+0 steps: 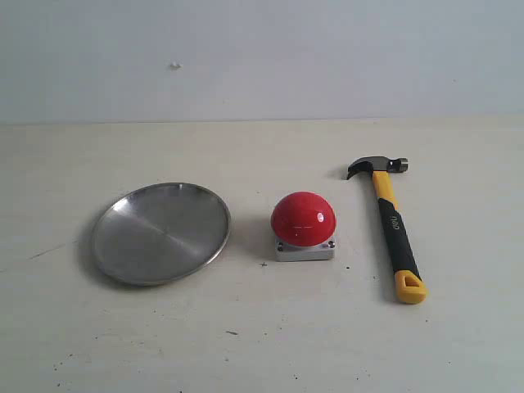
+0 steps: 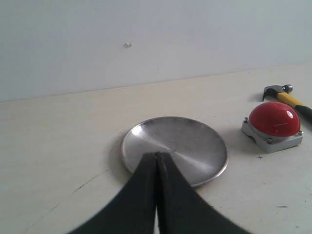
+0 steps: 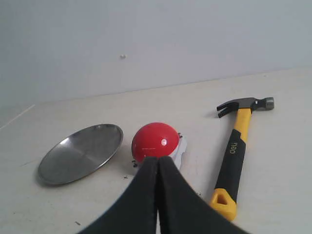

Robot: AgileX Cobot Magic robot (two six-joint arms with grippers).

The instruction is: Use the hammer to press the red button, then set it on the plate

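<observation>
hammer (image 1: 389, 225) lay free on desk (image 1: 262, 344), right of frame, seemingly staged for right arm | red button (image 1: 303, 218) centre, plate (image 1: 160, 233) left, all apart | left end effector (image 2: 156, 156) and right end effector (image 3: 158, 159) pinched closed, empty

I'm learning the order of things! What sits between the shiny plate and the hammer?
The red button sits between the plate and the hammer, touching neither. The exterior view shows this most plainly.
</observation>
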